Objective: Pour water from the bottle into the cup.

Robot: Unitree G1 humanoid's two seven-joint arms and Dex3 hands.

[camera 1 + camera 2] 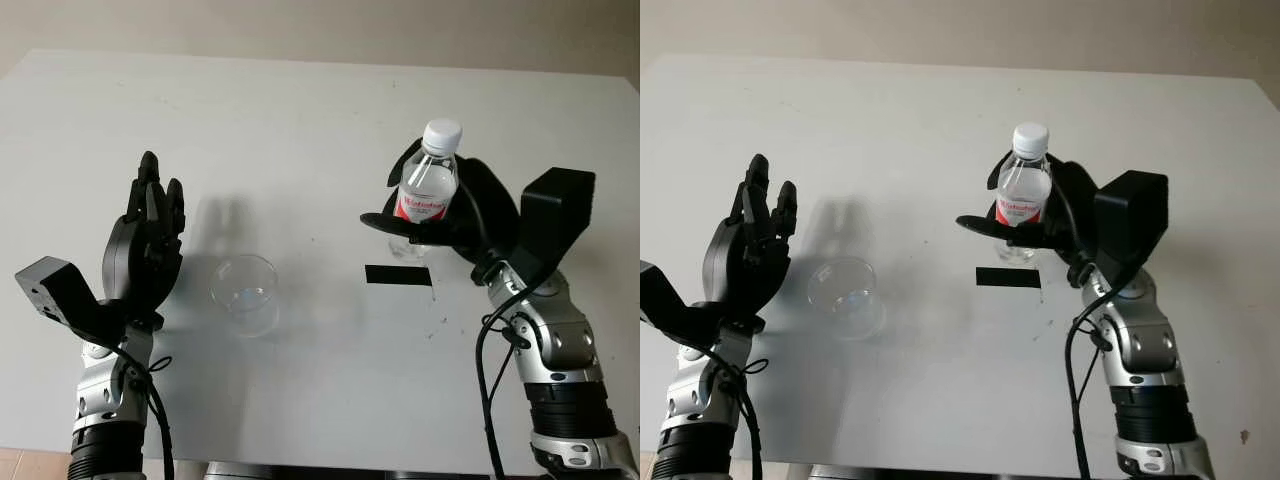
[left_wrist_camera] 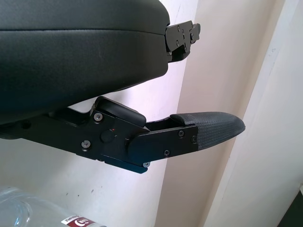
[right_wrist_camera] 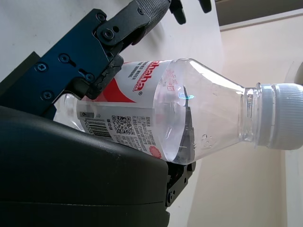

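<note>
A: Around the work area?
B: White table (image 1: 300, 130), with a strip of black tape (image 1: 398, 275) stuck flat near the middle, just below the bottle's base as seen from the head. Nothing standing between bottle and cup; only bare table and the tape.

A: Bottle's position?
B: Clear plastic bottle (image 1: 428, 180), red-and-white label, white cap (image 1: 442, 132) still screwed on. Upright, right of centre, inside the right hand (image 1: 440, 215). Base visible below the fingers, but cannot tell whether touching the table or lifted off it.

A: And the cup?
B: Clear cup (image 1: 245, 292), upright on the table, left of the tape and well apart from the bottle. Just beside the left hand (image 1: 148, 245), not touching it.

A: Right hand's grip?
B: Closed around the bottle's labelled body, fingers (image 3: 118, 28) pressing on the label from one side, black palm shell against the other. Neck and cap sticking out clear of the grasp.

A: Left hand?
B: Open, holding nothing, raised with fingers pointing away from the robot, left of the cup.
</note>
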